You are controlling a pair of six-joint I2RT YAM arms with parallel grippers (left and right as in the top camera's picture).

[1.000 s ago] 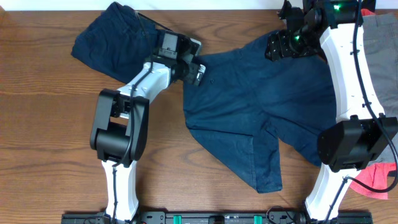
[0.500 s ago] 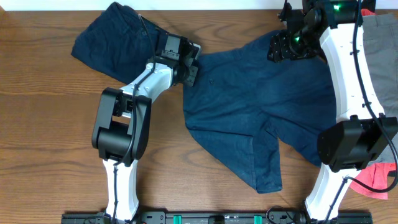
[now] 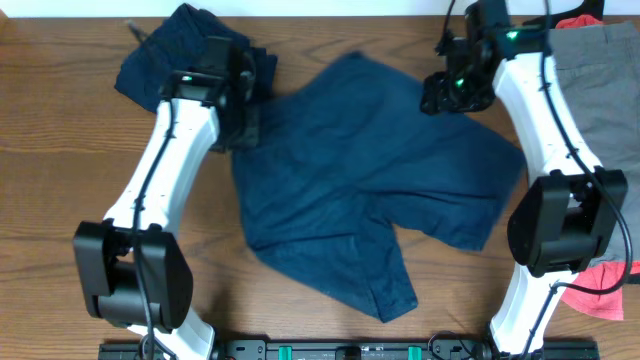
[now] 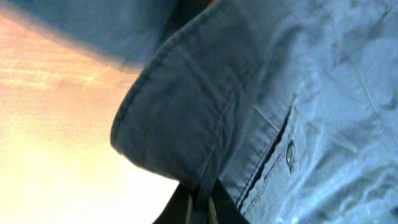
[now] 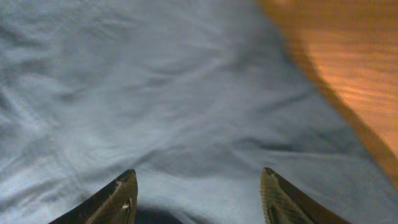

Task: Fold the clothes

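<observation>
Dark navy shorts [image 3: 370, 180] lie spread across the middle of the table. My left gripper [image 3: 245, 122] is at their left waistband corner. In the left wrist view it [image 4: 202, 208] is shut on a fold of the waistband [image 4: 180, 124], beside a buttoned pocket [image 4: 290, 152]. My right gripper [image 3: 446, 95] hovers over the shorts' back right edge. In the right wrist view it [image 5: 199, 190] is open, with navy fabric [image 5: 155, 93] beneath the fingertips [image 5: 124, 193] and nothing pinched.
A second navy pair [image 3: 165, 60] lies bunched at the back left, just behind my left gripper. Grey clothes [image 3: 605, 80] lie at the right edge, and a coral-red piece [image 3: 605, 290] at the front right. Bare wood [image 3: 60, 180] shows at the left.
My left gripper shut on the waistband and dragged the shorts to the left, the arm swinging outward. The right gripper's fingers narrowed a little and it shifted slightly over the fabric.
</observation>
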